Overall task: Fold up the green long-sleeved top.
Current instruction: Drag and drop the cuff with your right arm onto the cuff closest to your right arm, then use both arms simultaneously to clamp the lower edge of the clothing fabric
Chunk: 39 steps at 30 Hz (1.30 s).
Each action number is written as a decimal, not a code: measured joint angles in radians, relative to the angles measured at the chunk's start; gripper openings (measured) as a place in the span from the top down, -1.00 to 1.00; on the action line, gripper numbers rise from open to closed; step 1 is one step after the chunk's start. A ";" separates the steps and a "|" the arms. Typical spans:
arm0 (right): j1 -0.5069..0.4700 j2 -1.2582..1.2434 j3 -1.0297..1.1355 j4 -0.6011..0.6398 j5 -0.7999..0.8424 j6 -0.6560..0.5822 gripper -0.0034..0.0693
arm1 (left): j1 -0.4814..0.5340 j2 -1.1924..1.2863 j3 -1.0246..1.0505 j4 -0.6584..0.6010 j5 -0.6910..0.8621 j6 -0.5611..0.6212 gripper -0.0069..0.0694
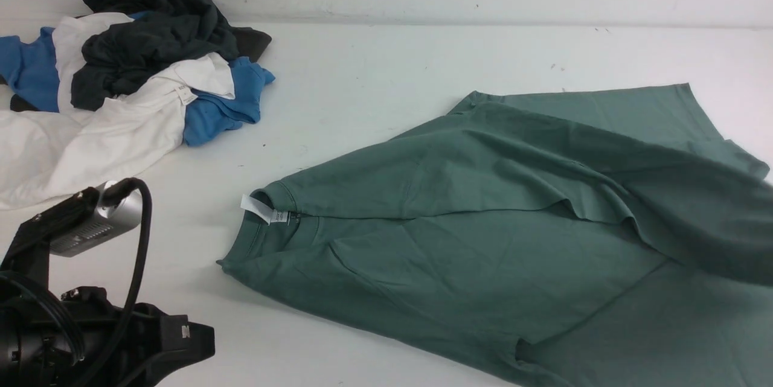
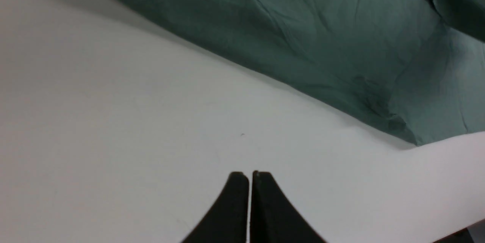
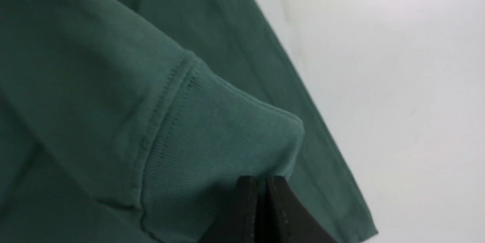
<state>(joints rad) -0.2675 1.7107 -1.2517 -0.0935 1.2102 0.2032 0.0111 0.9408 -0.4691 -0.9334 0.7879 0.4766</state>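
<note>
The green long-sleeved top lies spread over the right half of the table, its neck with a small white label pointing left. One sleeve runs across the body toward the right edge of the front view. In the right wrist view my right gripper is shut on the edge of that sleeve's ribbed cuff. The left arm sits at the front left. The left gripper is shut and empty over bare table, short of the top's edge.
A heap of dark charcoal, blue and white garments lies at the back left. The white table runs to a wall at the back.
</note>
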 joint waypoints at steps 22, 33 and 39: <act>0.000 -0.040 -0.064 0.000 0.003 -0.003 -0.09 | 0.000 0.067 -0.218 0.181 0.141 -0.042 0.33; 0.000 -0.360 0.238 0.257 0.018 -0.146 -0.10 | 0.000 0.287 -0.247 0.246 0.162 -0.180 -0.01; 0.000 -0.475 0.331 0.268 0.008 -0.150 -0.10 | 0.000 0.463 -0.346 0.297 0.158 -0.216 -0.03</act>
<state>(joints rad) -0.2675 1.2353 -0.9203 0.1741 1.2186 0.0528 0.0111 1.4037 -0.8147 -0.6361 0.9454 0.2610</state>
